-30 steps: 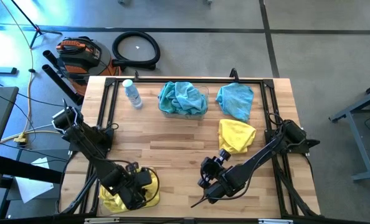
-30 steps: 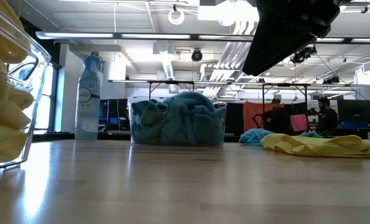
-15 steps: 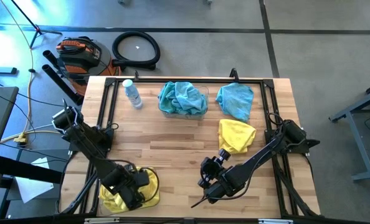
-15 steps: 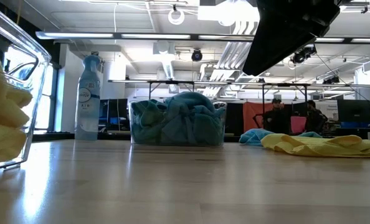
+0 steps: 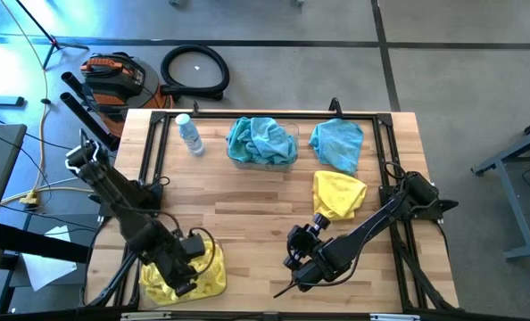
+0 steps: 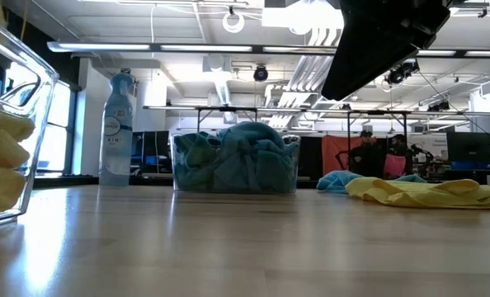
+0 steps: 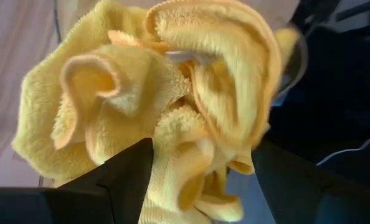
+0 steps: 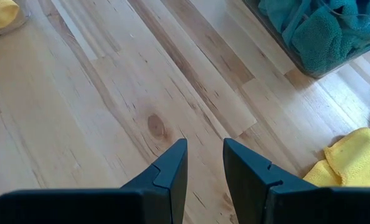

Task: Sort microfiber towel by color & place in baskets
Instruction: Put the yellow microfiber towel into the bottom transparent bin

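A clear basket (image 5: pixel 213 283) at the table's near-left corner holds a heap of yellow towels (image 7: pixel 172 93); its wall shows at the left of the low view (image 6: pixel 30 107). My left gripper (image 5: pixel 183 263) is over it, open, its fingers on either side of the top yellow folds (image 7: pixel 203 146). A second clear basket (image 5: pixel 263 143) at the far middle is full of teal towels (image 6: pixel 237 157). A loose teal towel (image 5: pixel 336 143) and a loose yellow towel (image 5: pixel 338 193) lie flat on the right. My right gripper (image 5: pixel 299 260) hovers over bare wood, narrowly open (image 8: pixel 205 144). My left gripper comes at the heap of yellow towels in the near-left basket from above, and a fold (image 7: pixel 179 124) bulges up between its open fingers. Whether the fingers touch the cloth, I cannot tell.
A small clear bottle (image 5: pixel 189 134) stands at the far left beside the teal basket. Bare wood (image 5: pixel 247 214) lies in the table's middle. A dark frame rail (image 5: pixel 274 111) edges the table. People show in the room beyond (image 6: pixel 369 153).
My left gripper has drawn back a little toward the table's left over the yellow basket, and its arm has swung leftward. The yellow basket has slid slightly toward the table's left. The right arm has kept still.
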Tool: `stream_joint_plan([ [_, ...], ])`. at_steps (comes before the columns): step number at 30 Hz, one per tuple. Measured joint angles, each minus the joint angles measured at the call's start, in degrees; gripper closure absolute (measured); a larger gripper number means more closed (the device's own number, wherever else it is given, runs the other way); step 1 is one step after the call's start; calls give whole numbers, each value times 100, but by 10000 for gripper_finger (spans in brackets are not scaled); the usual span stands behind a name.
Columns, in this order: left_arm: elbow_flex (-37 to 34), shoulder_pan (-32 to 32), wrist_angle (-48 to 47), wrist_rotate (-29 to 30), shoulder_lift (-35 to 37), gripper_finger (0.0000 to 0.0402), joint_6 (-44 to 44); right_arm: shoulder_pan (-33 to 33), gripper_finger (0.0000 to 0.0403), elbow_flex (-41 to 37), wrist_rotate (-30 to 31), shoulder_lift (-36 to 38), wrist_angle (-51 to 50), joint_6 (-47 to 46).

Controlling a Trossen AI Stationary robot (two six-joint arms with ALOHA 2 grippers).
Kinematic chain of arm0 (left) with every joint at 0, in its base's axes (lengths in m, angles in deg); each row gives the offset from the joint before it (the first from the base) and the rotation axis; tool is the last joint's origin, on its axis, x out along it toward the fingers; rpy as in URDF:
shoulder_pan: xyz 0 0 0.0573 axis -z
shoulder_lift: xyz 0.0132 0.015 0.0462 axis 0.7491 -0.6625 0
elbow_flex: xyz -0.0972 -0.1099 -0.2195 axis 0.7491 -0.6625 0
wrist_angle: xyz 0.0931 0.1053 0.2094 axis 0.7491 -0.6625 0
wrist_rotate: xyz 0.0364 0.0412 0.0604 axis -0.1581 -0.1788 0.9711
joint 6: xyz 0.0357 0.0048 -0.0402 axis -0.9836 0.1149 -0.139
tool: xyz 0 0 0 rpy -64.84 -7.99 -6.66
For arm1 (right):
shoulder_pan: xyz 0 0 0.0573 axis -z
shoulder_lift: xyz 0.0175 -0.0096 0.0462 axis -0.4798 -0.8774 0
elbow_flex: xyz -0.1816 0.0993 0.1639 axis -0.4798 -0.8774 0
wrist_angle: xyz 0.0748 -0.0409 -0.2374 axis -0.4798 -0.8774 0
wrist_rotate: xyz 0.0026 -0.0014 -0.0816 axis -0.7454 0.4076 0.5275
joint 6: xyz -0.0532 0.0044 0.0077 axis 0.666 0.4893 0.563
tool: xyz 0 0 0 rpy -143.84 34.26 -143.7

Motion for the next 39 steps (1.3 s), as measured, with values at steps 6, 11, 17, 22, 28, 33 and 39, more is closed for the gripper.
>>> stream_joint_plan([
  [6,2,0,5,656,434,142,129,0,304,0,0,0,-2,-1],
  [11,2,15,50,1825,322,142,137,0,304,-2,0,0,-2,-1],
  [17,2,22,46,1255,-561,142,144,0,304,-2,2,0,-2,-1],
  [22,2,86,57,981,-1410,142,191,0,304,-2,2,0,-2,-1],
  [28,26,98,79,855,-1983,142,245,0,304,-2,2,0,1,-1],
  [33,4,98,49,748,-1802,142,232,0,304,-2,2,0,2,-1],
  [39,-2,101,-21,638,-1052,142,-92,0,304,-2,0,0,2,-1],
])
